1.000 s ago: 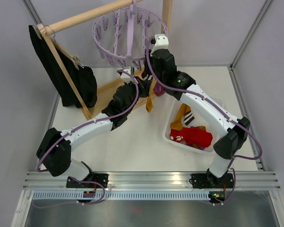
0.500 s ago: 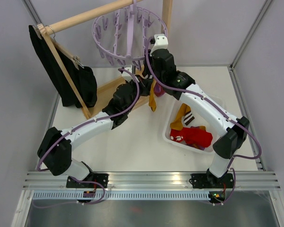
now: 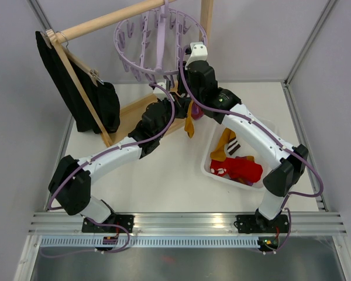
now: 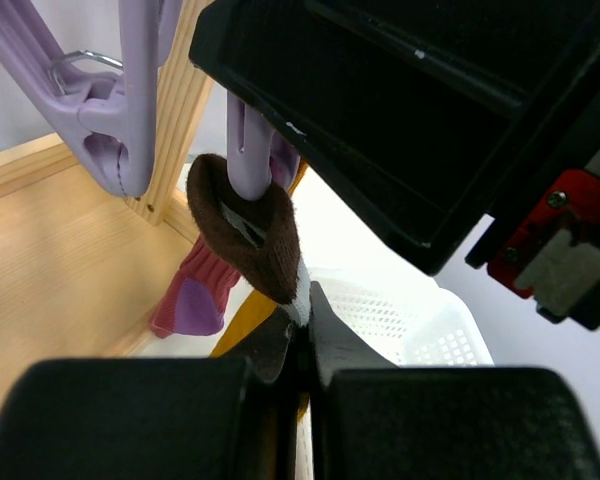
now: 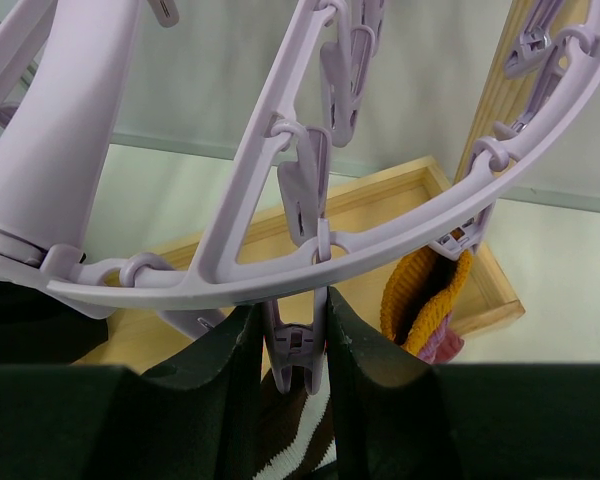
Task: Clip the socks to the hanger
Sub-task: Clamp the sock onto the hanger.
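Note:
The lavender hanger (image 3: 158,41) hangs from the wooden rack; its ring fills the right wrist view (image 5: 400,225). My right gripper (image 5: 293,350) is shut on one dangling peg (image 5: 295,345), a finger pressed on each side. Under that peg is a brown sock with white stripes (image 5: 290,445). My left gripper (image 4: 305,320) is shut on this sock (image 4: 245,235) and holds it up around the peg's tip (image 4: 248,150). A mustard sock (image 5: 425,295) and a pink-purple sock (image 4: 195,295) hang clipped beside it. In the top view both grippers meet under the ring, left (image 3: 174,100) and right (image 3: 181,73).
A white basket (image 3: 207,167) at right holds red socks (image 3: 243,170) and a mustard striped sock (image 3: 225,143). The wooden rack's bar (image 3: 105,20) and base (image 3: 131,114) stand behind. A black garment (image 3: 76,88) hangs at left. My right arm's body looms close in the left wrist view (image 4: 400,120).
My left gripper has hardly moved with the brown sock. The clipped mustard sock has swung slightly. My right gripper has stayed on the peg.

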Robot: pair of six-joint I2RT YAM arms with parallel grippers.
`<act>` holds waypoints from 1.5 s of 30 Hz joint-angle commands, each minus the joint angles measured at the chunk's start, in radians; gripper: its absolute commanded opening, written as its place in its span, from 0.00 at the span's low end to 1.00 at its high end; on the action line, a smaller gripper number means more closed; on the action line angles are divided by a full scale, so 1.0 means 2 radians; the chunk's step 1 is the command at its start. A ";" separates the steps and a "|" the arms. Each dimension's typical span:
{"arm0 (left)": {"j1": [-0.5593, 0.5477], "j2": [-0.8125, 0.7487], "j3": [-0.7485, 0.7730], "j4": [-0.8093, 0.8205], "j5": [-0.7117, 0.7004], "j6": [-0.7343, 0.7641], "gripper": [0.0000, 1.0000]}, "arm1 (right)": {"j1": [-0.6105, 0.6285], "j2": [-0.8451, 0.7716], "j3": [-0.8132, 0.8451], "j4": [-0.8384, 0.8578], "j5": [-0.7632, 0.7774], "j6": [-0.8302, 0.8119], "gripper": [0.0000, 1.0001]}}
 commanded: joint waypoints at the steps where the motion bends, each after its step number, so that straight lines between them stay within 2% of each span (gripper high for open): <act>1: -0.002 0.000 0.021 0.023 0.005 0.018 0.02 | 0.002 -0.005 0.025 0.018 0.013 -0.003 0.00; 22: -0.002 -0.002 0.032 0.031 -0.025 0.042 0.02 | 0.002 -0.017 0.015 0.016 0.024 -0.012 0.00; 37: -0.002 0.010 0.046 0.025 -0.010 0.045 0.02 | 0.002 -0.024 0.011 0.018 0.029 -0.017 0.00; 40: -0.002 0.013 0.050 0.021 -0.004 0.045 0.02 | 0.002 -0.028 0.007 0.020 0.028 -0.018 0.20; 41: -0.001 0.013 0.050 0.018 -0.003 0.045 0.02 | 0.002 -0.031 0.005 0.021 0.024 -0.018 0.35; 43: -0.001 0.015 0.052 0.018 -0.001 0.045 0.02 | 0.002 -0.033 0.002 0.023 0.021 -0.017 0.47; 44: -0.001 0.016 0.053 0.018 0.000 0.046 0.02 | 0.002 -0.035 0.002 0.022 0.021 -0.017 0.56; 45: -0.001 0.017 0.055 0.015 0.002 0.047 0.02 | 0.002 -0.035 0.003 0.021 0.019 -0.017 0.59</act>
